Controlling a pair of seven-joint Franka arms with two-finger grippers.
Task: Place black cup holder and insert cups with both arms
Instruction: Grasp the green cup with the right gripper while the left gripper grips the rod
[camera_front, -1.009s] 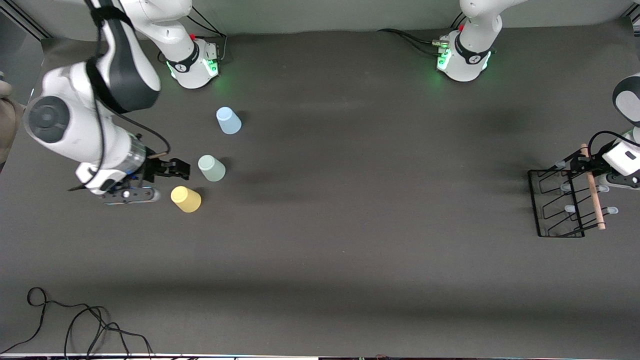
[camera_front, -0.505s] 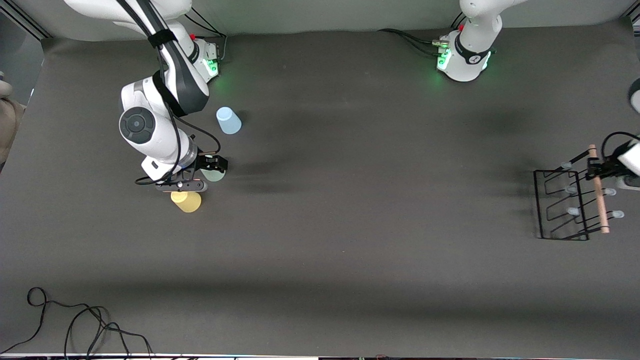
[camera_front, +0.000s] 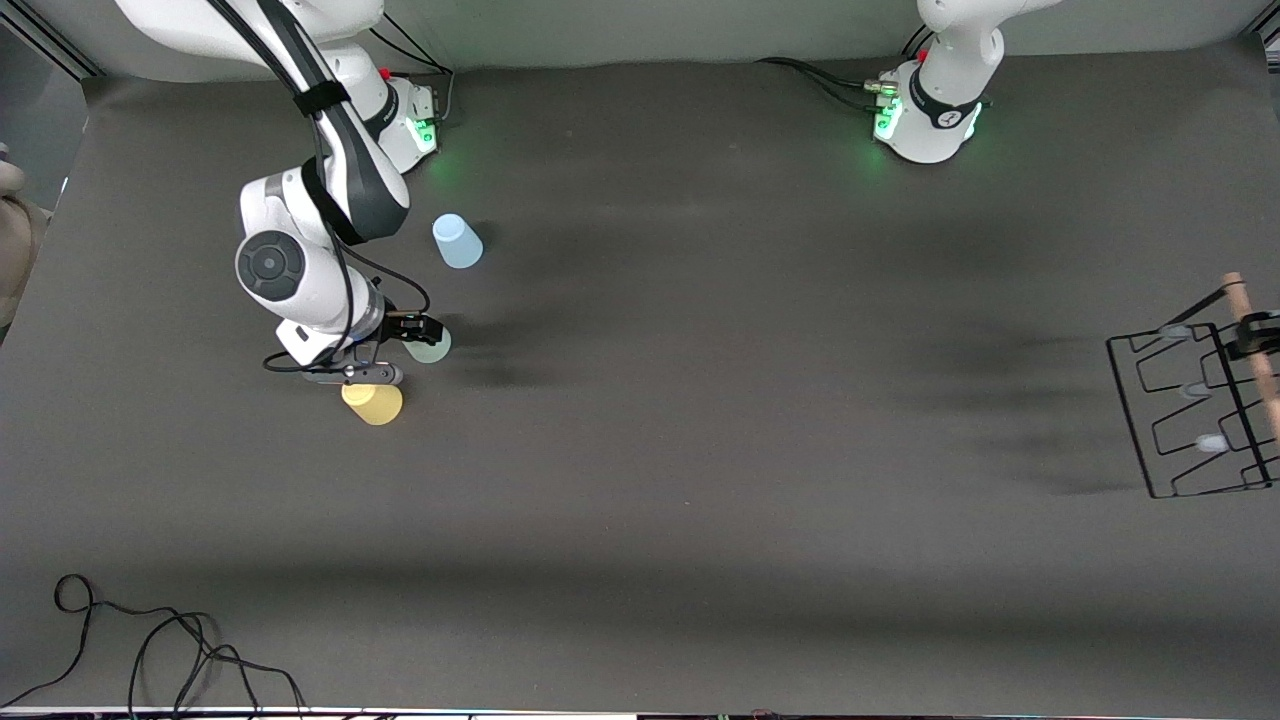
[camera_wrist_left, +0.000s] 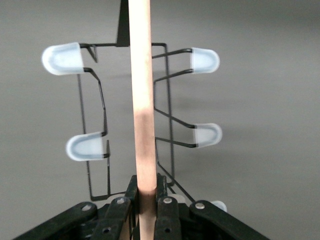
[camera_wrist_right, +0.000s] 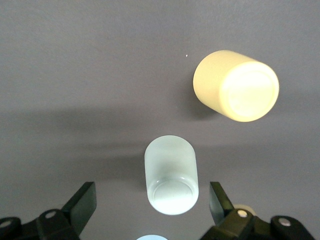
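Black holder (camera_front: 1195, 410) up off the table (camera_front: 700, 450) at the left arm's end. Right gripper (camera_front: 420, 330) over green cup (camera_front: 432, 347), between blue cup (camera_front: 457, 241) and yellow cup (camera_front: 373, 401).

Left wrist: left gripper (camera_wrist_left: 146, 205) clamped on the wooden rod (camera_wrist_left: 142, 100).

Right wrist: fingers (camera_wrist_right: 82, 202) spread wide, straddling green cup.

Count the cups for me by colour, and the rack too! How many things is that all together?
Pale blue plastic cup: 1
Pale green plastic cup: 1
Yellow plastic cup: 1
Black wire cup holder with pale-tipped prongs and a wooden rod handle: 1
Total: 4 things
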